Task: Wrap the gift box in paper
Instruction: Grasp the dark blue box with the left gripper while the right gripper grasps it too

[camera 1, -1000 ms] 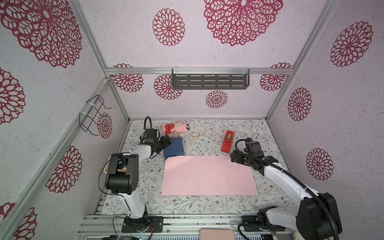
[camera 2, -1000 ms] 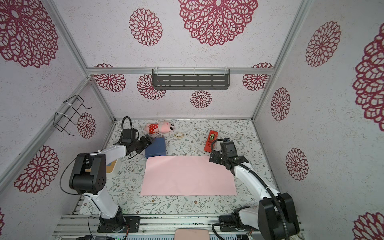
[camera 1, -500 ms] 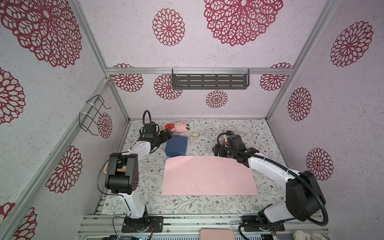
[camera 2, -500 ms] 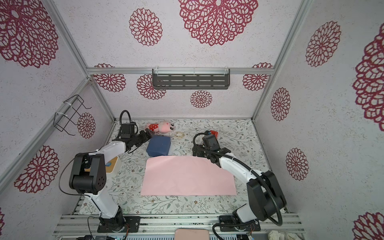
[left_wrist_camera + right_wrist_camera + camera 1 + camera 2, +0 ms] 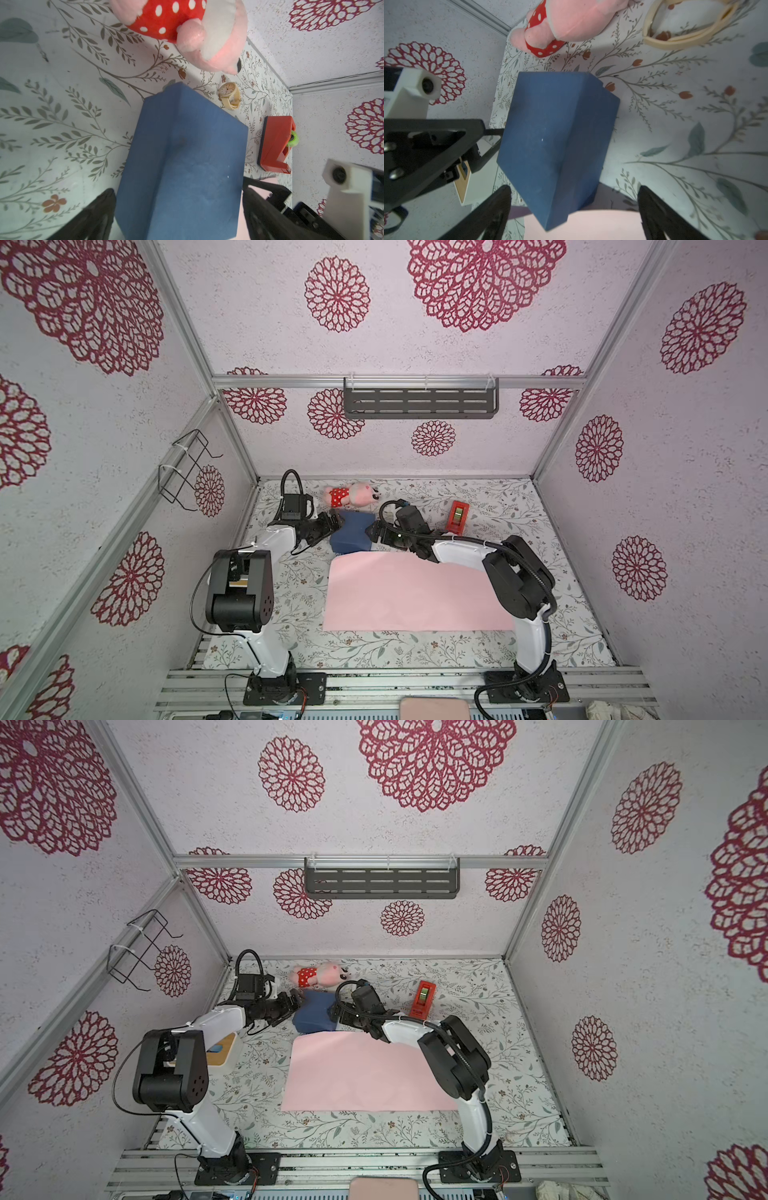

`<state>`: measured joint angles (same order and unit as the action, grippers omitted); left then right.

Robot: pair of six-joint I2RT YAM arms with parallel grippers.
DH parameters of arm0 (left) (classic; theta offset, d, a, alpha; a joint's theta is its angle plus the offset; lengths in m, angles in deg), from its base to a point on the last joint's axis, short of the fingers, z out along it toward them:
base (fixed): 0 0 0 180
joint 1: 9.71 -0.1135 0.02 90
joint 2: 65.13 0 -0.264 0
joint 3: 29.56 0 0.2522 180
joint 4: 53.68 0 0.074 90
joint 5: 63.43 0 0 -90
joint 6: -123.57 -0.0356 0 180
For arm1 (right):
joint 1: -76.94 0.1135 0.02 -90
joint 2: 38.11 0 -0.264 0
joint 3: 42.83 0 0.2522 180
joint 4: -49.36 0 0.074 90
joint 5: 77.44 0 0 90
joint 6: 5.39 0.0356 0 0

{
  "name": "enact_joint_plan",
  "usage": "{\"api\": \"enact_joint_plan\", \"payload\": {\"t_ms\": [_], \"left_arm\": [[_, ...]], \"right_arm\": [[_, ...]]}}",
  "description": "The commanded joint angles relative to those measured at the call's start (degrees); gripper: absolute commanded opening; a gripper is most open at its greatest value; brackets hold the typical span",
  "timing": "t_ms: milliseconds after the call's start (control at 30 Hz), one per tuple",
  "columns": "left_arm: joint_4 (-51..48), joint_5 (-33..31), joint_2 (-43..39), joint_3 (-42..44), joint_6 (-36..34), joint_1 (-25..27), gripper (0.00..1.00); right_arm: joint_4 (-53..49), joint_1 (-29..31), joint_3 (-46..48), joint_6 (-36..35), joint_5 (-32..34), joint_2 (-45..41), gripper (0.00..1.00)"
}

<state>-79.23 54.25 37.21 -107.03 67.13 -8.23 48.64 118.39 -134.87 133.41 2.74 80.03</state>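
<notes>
the left fingers (image 5: 104, 203) stand spread about as wide as they go, one on each side of the plain matte navy-blue cardboard gift box (image 5: 182, 166) and close against its flat sides. whether they press on it i cannot tell. the right fingers (image 5: 497, 205) are wide open too, reaching in from the opposite side. bare gaps show between them and the box, so they grip nothing.

the box sits on the floral-patterned desk (image 5: 415, 651) near its far edge, left of the middle. its nearest corner meets the far left corner of the large thin pale pink sheet of paper (image 5: 407, 597), which lies flat across the middle of the desk. just beyond the box, by the far edge, lies a pink plush toy in a red white-dotted dress (image 5: 353, 499), with a cream wristwatch (image 5: 228, 97) near it. a flat red tape dispenser (image 5: 458, 516) lies further toward the right edge.

the box looks light and stiff, and its matte skin should not slip. it nearly fills the fingers' spread, though, so it is best taken squarely across two opposite flat faces, away from the corners, and only gently, since cardboard walls can dent. the paper looks limp and quick to crease. lying flat it offers only an edge or corner to lift.
</notes>
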Motion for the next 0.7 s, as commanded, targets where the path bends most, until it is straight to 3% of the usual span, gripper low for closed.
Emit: {"api": "enact_joint_plan", "payload": {"t_ms": [0,400,667], "left_arm": [[-0.86,1.16,1.88,-0.72,-1.99,0.58,0.97],[5.11,3.52,5.62,-0.43,0.94,3.96,0.86],[5.24,5.1,6.38,-5.53,1.86,6.72,0.85]], "right_arm": [[3.83,0.55,-4.45,3.88,-2.04,2.44,0.93],[4.05,1.18,-10.56,5.57,-6.98,8.52,0.79],[-0.67,0.75,-15.36,2.11,-7.68,7.86,0.72]]}}
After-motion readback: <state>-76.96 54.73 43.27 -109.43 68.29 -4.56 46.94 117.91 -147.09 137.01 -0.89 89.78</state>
